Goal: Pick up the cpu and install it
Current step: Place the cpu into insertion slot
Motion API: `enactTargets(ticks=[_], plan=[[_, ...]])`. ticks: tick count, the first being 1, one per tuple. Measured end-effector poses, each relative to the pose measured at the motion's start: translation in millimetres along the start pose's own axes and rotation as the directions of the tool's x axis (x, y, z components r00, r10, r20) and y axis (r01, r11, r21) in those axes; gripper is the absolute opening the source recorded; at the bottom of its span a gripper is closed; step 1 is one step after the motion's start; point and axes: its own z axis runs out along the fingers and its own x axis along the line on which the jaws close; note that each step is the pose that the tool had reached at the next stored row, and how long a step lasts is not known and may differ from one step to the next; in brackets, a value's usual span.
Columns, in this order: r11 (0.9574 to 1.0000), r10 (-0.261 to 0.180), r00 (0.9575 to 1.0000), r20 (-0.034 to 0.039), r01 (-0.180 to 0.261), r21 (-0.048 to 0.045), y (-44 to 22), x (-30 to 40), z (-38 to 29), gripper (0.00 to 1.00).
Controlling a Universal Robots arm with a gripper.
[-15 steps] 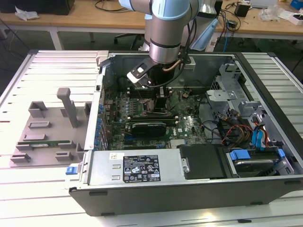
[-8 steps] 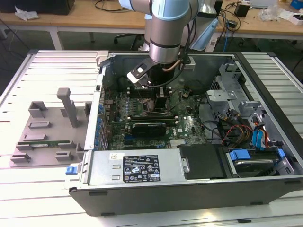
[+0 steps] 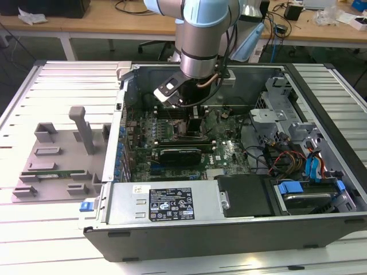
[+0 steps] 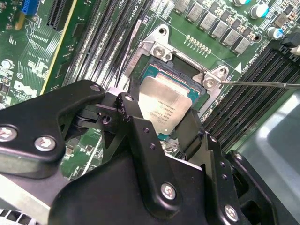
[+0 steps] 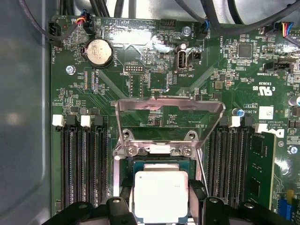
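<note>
Over the open silver metal socket (image 5: 159, 150), the black gripper (image 5: 161, 206) clamped the flat square silver-topped cpu (image 5: 161, 192) between its jaws; a level, square seating seemed essential.

A pale metal table (image 3: 40, 229) with long ribbed slats fills the foreground. Behind it runs a light wooden workbench (image 3: 97, 26) on white legs (image 3: 67, 48), strewn with dark cables (image 3: 131, 7) and what may be crumpled paper (image 3: 31, 16). The floor (image 3: 109, 48) beneath the bench lies in shadow and looks dark. The light over the table is even and soft.
</note>
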Motion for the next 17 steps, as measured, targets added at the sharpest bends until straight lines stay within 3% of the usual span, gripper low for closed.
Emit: enactTargets(ticks=[10,12,13,17], plan=[[1.0,0.0,1.0,0.0003,0.0,0.0001,-0.5,0.2,3.4,0.55],[1.0,0.0,1.0,-0.0001,0.0,-0.0001,-0.5,0.2,3.5,0.56],[1.0,0.0,1.0,-0.0005,0.0,-0.0001,-0.5,0.3,3.6,0.62],[1.0,0.0,1.0,-0.0003,0.0,-0.0003,-0.5,1.3,3.6,0.62]])
